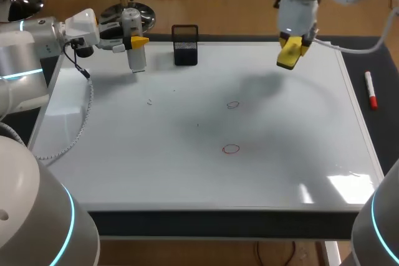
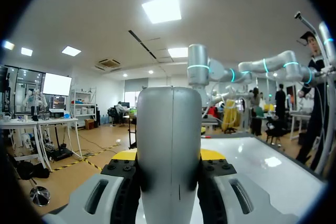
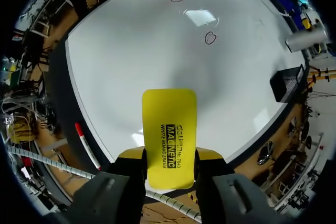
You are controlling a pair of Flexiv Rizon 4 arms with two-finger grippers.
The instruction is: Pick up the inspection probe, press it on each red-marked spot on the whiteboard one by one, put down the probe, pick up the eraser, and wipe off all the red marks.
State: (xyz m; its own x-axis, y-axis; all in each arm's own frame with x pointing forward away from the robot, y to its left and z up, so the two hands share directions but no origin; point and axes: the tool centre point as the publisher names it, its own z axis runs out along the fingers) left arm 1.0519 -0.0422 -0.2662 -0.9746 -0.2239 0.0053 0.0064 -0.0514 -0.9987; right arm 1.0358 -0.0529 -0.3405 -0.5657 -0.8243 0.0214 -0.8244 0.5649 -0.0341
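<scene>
- The left gripper (image 1: 133, 43) sits over the far left corner of the whiteboard (image 1: 187, 172). Its fingers are closed on the inspection probe (image 1: 136, 57), and in the left wrist view the grey body fills the gap between the two yellow tips.
- The probe stands upright in that grip with its lower end close to the board. From here I cannot tell whether it touches the surface.
- Just beside the probe, further along the far edge toward the middle, stands a black holder (image 1: 185, 45).
- The right gripper (image 1: 291, 52) is above the far right part of the board, clamped on the yellow eraser (image 3: 169, 145). The eraser sticks out ahead of the fingers and is held clear of the surface.
- Two red marks, small drawn rings, are near the middle of the board. One (image 1: 233, 104) lies farther back and the other (image 1: 231, 149) nearer the front edge. Both are well apart from either gripper.
- A red marker (image 1: 371, 90) lies just off the board's right edge, on the dark strip beside it.
</scene>
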